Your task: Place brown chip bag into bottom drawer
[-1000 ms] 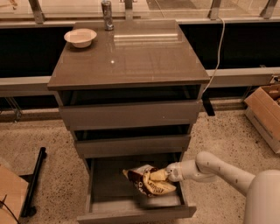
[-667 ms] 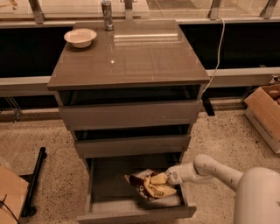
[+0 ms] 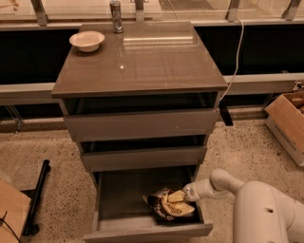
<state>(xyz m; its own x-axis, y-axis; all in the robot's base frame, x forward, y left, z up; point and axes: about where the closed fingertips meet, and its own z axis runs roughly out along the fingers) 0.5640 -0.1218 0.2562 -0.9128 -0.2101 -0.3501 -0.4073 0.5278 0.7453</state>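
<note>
The bottom drawer [image 3: 118, 190] of the grey-brown cabinet stands pulled open, its flat floor showing. The brown chip bag [image 3: 168, 205] lies inside it at the right, near the front wall, dark brown with a yellow and whitish part. My gripper [image 3: 186, 193] reaches in over the drawer's right wall and sits at the bag's upper right end, touching or holding it. The white arm runs from the lower right corner.
A white bowl [image 3: 87, 41] and a metal can [image 3: 115, 9] stand on the cabinet top [image 3: 142, 61]. The two upper drawers stick out slightly. A cardboard box [image 3: 287, 121] lies on the floor at right, a black bar [image 3: 37, 197] at left.
The bag and my gripper have sunk lower into the drawer and shifted slightly toward its front; the arm has come closer to the camera.
</note>
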